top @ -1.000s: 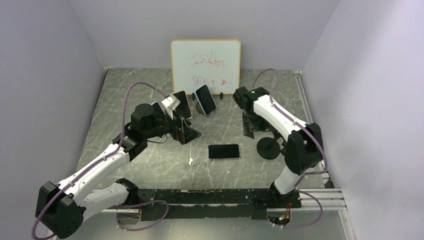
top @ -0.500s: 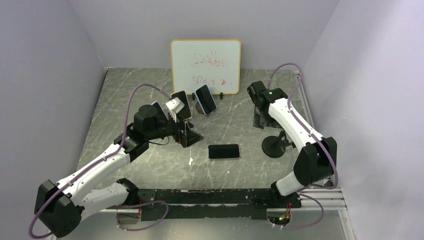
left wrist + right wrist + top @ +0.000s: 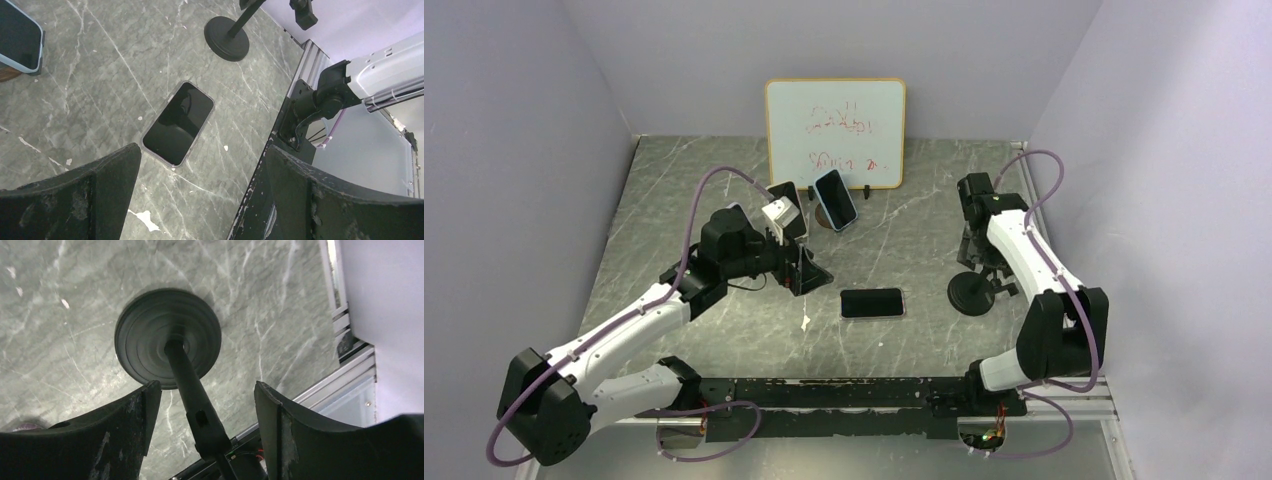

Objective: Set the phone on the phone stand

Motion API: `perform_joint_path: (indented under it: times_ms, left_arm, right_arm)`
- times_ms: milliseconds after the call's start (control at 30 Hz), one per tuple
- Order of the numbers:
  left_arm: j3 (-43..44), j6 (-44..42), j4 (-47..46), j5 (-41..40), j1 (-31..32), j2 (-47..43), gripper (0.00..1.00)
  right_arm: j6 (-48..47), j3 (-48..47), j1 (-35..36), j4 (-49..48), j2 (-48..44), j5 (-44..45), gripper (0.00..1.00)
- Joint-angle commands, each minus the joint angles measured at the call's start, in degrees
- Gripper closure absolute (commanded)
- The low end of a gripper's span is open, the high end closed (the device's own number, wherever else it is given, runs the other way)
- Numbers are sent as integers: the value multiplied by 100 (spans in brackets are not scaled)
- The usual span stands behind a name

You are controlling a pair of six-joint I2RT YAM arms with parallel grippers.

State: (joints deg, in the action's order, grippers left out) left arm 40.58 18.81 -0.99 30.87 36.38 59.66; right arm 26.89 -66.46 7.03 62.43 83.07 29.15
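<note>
The phone (image 3: 872,302) lies flat and face up, dark screen, mid-table; the left wrist view shows it (image 3: 178,123) just ahead of my fingers. The phone stand (image 3: 967,295), black with a round base, stands to its right. My right gripper (image 3: 977,262) hangs over the stand and hides its top. In the right wrist view the stand's pole (image 3: 197,405) rises from the base (image 3: 167,337) between my fingers, with a gap on each side; the gripper (image 3: 206,386) is open. My left gripper (image 3: 804,270) is open and empty (image 3: 200,150), left of the phone.
Two other phones lean on holders at the back, one in a blue case (image 3: 835,199) and one darker (image 3: 789,208). A whiteboard (image 3: 835,133) stands against the rear wall. A metal rail (image 3: 1039,215) runs along the right edge, and a black rail (image 3: 864,392) along the front.
My right arm has moved a little to the right, from beside the stand to over it, and its jaws have narrowed. My left gripper has crept slightly right toward the phone.
</note>
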Motion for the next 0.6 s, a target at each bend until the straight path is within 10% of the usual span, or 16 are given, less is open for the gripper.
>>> perform_joint_path:
  times_ms: [0,400,567]
  left_arm:
    - [215,-8,-62,13,57,48,1]
    - [187,-42,-26,-114,62,107,1]
    - [170,-91,-23,-344,53,31,1]
  right_arm:
    - [-135,303,-33,-401,-31,-367,31]
    - [-192,412,-34,-682,9,-635,100]
    - [-353,104,2,-773,-85,-961,100]
